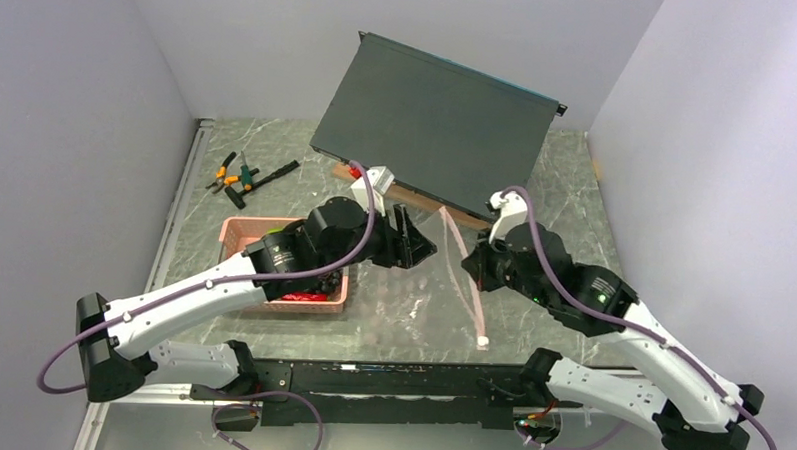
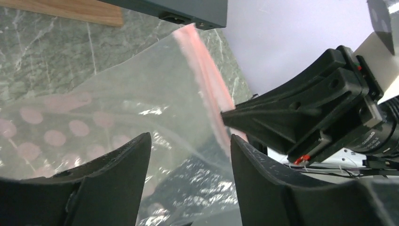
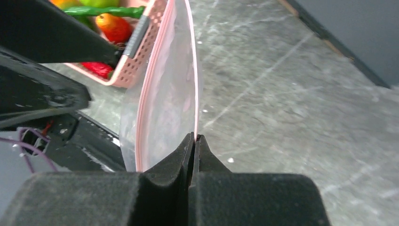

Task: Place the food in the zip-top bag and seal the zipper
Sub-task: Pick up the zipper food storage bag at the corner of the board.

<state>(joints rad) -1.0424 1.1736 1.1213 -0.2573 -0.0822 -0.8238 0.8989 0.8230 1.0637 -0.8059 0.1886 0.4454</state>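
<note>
Plainly, the clear, thin, crinkly zip-top bag was held up above the grey marbled worktop between the two arms. Its film was creased, glinting in places, and marked with faint round pink spots. The narrow pale-pink zipper strip ran along the edge on the right arm's side, from beside the right gripper toward the near edge of the worktop, where it ended in a small white piece.

From the right wrist, the right gripper's jaws were pressed together on one lip of the bag's mouth. The two pink lips stood apart beyond them, so the mouth gaped in a narrow leaf shape.

The left gripper hung close to the bag with its jaws apart and nothing pinched between them. Whether its fingers touched the film could not be told.

The small plastic toy food sat in the pink slotted plastic basket to the left of the bag: an orange-red piece, a long green pepper and a red piece.

At the far side stood a dark flat panel, and orange-handled pliers lay at the far left.
</note>
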